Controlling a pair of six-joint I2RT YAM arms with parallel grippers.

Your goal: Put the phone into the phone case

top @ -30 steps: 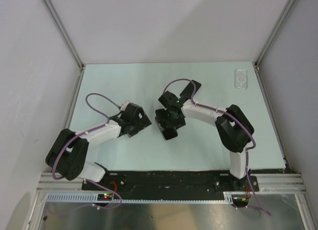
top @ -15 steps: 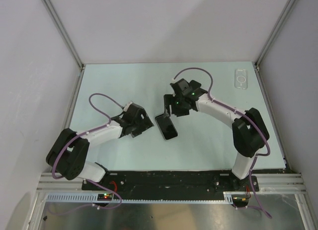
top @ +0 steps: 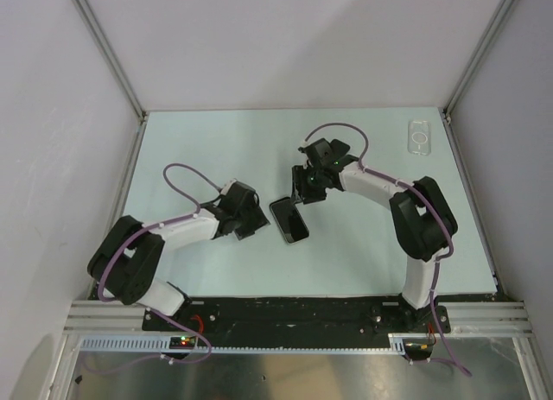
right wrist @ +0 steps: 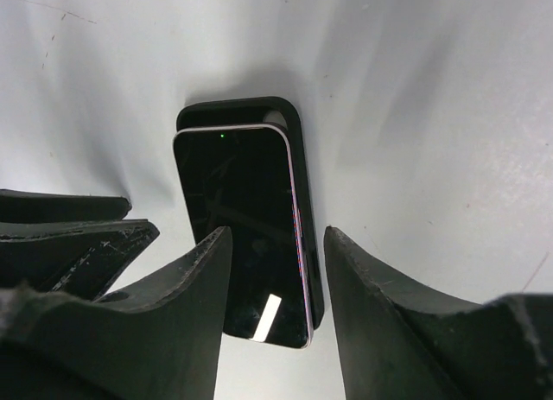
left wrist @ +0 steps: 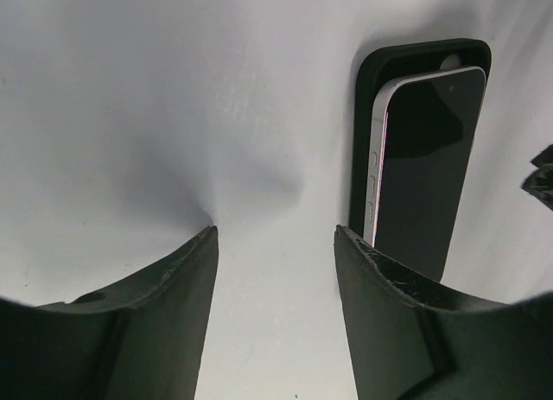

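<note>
White walls (top: 52, 115) are closing in a pale table (top: 216, 141), and the wrist views are both showing the phone on that surface. The phone (top: 292, 220) is lying flat and screen up, just off the right finger of the left gripper (left wrist: 275, 236) and straight ahead of the right gripper (right wrist: 278, 236), framed between that gripper's fingers in its own view. It is sitting askew on a black slab (left wrist: 367, 141) of the same outline; whether that is a dark shell or a second handset I cannot tell. The phone case (top: 419, 137), clear with a white ring, is lying well apart from both grippers, out beyond the right arm towards the far right corner.

Both grippers are standing with their jaws apart and holding nothing: bare table is showing between the left fingers, and the right fingers are hovering short of the phone without touching it.

The step in hand looks like taking up the phone alone. To do it well, the right gripper should be coming down square over the pale long edges, catching the upper phone only and not the black slab's rim. The left gripper could be pinning the slab so it does not lift too. A light squeeze clear of the side buttons, then a level lift, would be keeping the phone from sliding.
</note>
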